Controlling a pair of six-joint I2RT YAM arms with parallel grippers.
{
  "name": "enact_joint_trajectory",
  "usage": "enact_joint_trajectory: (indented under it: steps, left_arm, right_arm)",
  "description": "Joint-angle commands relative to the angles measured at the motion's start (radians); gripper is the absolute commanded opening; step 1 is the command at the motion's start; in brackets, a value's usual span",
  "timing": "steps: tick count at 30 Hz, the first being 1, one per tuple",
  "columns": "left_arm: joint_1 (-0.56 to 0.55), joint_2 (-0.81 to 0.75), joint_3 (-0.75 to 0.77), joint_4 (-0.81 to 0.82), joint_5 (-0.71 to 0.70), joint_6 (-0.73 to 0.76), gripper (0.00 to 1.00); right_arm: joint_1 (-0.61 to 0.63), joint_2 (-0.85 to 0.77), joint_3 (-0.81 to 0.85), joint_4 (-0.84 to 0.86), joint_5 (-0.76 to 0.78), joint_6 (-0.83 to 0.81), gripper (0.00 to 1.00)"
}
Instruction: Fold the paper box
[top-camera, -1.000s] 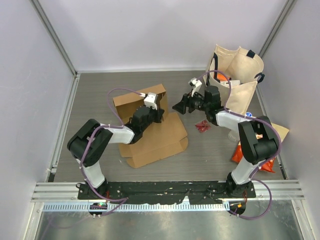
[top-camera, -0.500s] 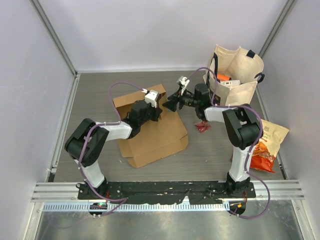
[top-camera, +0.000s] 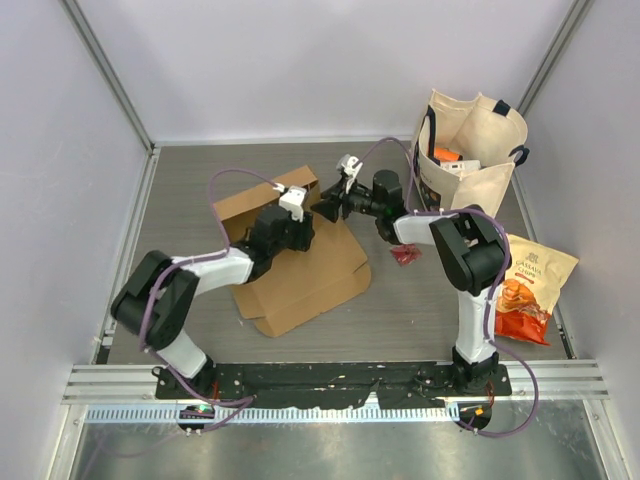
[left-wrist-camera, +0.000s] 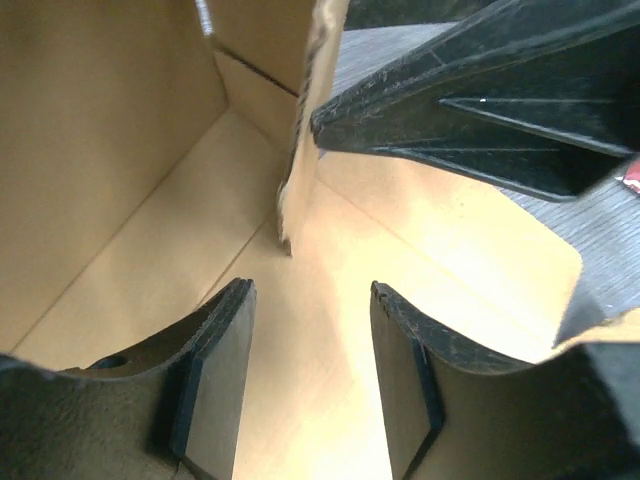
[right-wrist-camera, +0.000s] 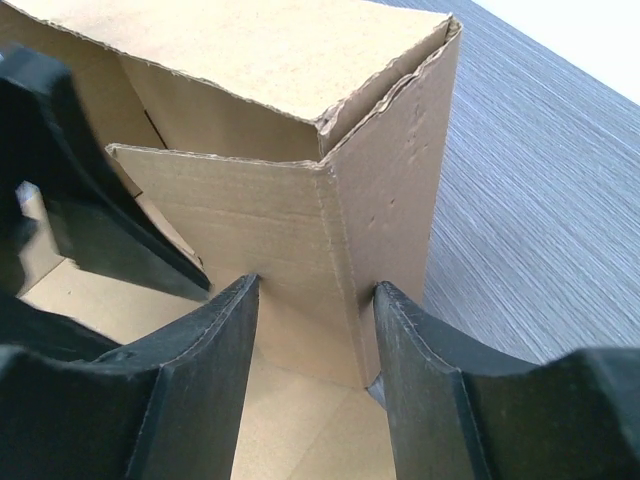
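Plainly, our left gripper (left-wrist-camera: 310, 395) has its jaws parted, and between them we see only the bare inner floor of the paper box (left-wrist-camera: 130, 250). Just ahead of those fingers rises a ragged upright flap edge (left-wrist-camera: 300, 130) of the cardboard. Beyond it, a black finger of our right gripper (right-wrist-camera: 312, 375) crosses the upper right of the left wrist view.

The right gripper's jaws also stand apart. They sit astride a folded vertical corner of the box, where two brown walls meet. We cannot tell whether either pad presses on the cardboard.

From above, our two grippers sit close together at the far right corner of the box, the left one reaching in over the box floor and the right one coming from the outer side. The box lies near the middle of the grey table (top-camera: 180, 180), its far wall raised and its nearer panels flat toward our bases.

A small red item (top-camera: 405, 255) lies on the table to the right of the box, apart from it. A cream canvas tote bag (top-camera: 480, 150) stands at the far right, and an orange snack bag (top-camera: 525, 290) lies nearer along the right side.
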Motion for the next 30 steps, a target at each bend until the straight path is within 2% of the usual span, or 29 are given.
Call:
enact_joint_trajectory:
  steps: [1, 3, 6, 8, 11, 12, 14, 15, 17, 22, 24, 27, 30]
  left_arm:
    - [-0.019, -0.208, -0.069, -0.053, -0.142, -0.101, 0.54]
    - [-0.029, -0.325, -0.089, -0.161, -0.183, -0.129, 0.56]
    - [-0.040, -0.467, -0.106, -0.335, -0.333, -0.224, 0.53]
    - [-0.040, -0.553, -0.150, -0.377, -0.453, -0.267, 0.53]
    - [-0.040, -0.612, -0.206, -0.401, -0.635, -0.294, 0.60]
    - [-0.040, -0.630, -0.207, -0.450, -0.669, -0.295, 0.62]
    - [-0.040, -0.638, -0.203, -0.470, -0.744, -0.301, 0.64]
    - [-0.039, -0.633, -0.201, -0.471, -0.769, -0.310, 0.70]
    - [-0.034, -0.624, -0.190, -0.481, -0.842, -0.339, 0.72]
    - [0.030, -0.578, -0.184, -0.409, -0.872, -0.385, 0.74]
    - [0.052, -0.567, -0.210, -0.292, -0.820, -0.358, 0.76]
    - [0.072, -0.546, -0.247, -0.178, -0.820, -0.325, 0.78]
    - [0.096, -0.523, -0.279, -0.078, -0.800, -0.289, 0.78]
  right_arm:
    - [0.027, 0.022, 0.027, 0.112, 0.078, -0.010, 0.57]
    - [0.034, 0.029, 0.035, 0.121, 0.112, -0.010, 0.58]
    - [0.045, 0.038, 0.032, 0.141, 0.150, -0.005, 0.58]
    - [0.048, 0.048, 0.032, 0.164, 0.162, -0.004, 0.59]
    - [0.059, 0.059, 0.038, 0.186, 0.188, -0.004, 0.59]
    - [0.062, 0.068, 0.043, 0.193, 0.192, 0.021, 0.59]
    - [0.071, 0.076, 0.055, 0.197, 0.198, 0.021, 0.59]
    - [0.074, 0.082, 0.056, 0.197, 0.208, 0.013, 0.59]
    - [0.083, 0.087, 0.056, 0.212, 0.222, 0.012, 0.58]
    - [0.099, 0.111, 0.085, 0.210, 0.271, 0.018, 0.49]
    - [0.102, 0.117, 0.110, 0.187, 0.285, 0.029, 0.42]
    - [0.111, 0.128, 0.122, 0.189, 0.311, 0.045, 0.30]
    - [0.120, 0.134, 0.130, 0.192, 0.336, 0.035, 0.25]
